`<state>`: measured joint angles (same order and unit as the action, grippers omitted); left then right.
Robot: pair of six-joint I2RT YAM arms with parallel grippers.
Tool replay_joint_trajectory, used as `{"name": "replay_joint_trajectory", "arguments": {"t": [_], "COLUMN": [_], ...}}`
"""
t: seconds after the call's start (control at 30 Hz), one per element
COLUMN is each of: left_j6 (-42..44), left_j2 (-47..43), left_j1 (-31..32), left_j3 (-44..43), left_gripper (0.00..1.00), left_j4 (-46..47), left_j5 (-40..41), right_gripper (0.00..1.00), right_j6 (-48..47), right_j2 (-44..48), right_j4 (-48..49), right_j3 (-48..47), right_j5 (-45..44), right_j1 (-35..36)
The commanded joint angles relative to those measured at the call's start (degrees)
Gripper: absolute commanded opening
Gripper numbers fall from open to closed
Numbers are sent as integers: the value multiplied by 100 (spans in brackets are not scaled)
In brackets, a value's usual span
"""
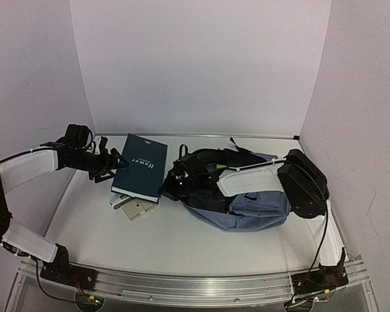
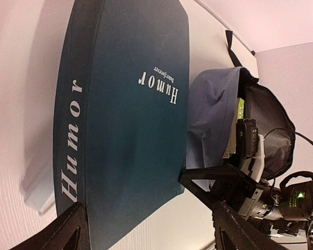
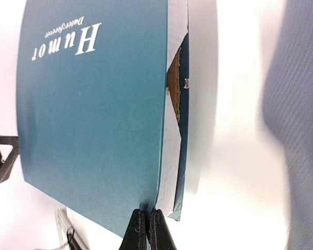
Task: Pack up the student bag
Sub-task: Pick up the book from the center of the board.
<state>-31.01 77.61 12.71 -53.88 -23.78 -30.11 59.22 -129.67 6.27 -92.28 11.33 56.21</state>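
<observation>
Since the Humor book (image 1: 140, 169) has to go into the student bag (image 1: 260, 208), which lies on its side to the right w/ its dark mouth facing the book, your right gripper (image 3: 147, 221) reaches across the bag. Its jaws are pressed nearly together on the book's corner, prob. pinching it to tip it up. Left gripper (image 2: 147, 211) sits just beside the opposite edge, jaws spread wide, holding nothing, likely to steady it. Flat items (image 1: 134, 208) under the book: can't identify. Bag interior mostly hidden by the arm
</observation>
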Motion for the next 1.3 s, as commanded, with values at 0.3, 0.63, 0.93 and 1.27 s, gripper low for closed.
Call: {"name": "replay_joint_trajectory", "arguments": {"t": [0.3,0.63,0.93,1.27], "left_j6": [-859,-1062,-1302,-1693], "left_j2": [-990,-588,-411,-53], "left_j1": [131,-69,-184,-274], "left_j3": [1306,1346,1747,2118], "left_gripper": [90,96,97,79], "left_j4": [-539,118,656,1681], "left_j5": [564,647,296,-325], "right_gripper": [10,30,29,27], "right_j6": [-142,-487,-491,-473], "right_j2": [447,294,234,228], "right_j4": [397,58,15,-2], "right_j3": [570,355,381,396], "right_j5": [538,257,167,135], "right_j1": [383,384,387,386]}}
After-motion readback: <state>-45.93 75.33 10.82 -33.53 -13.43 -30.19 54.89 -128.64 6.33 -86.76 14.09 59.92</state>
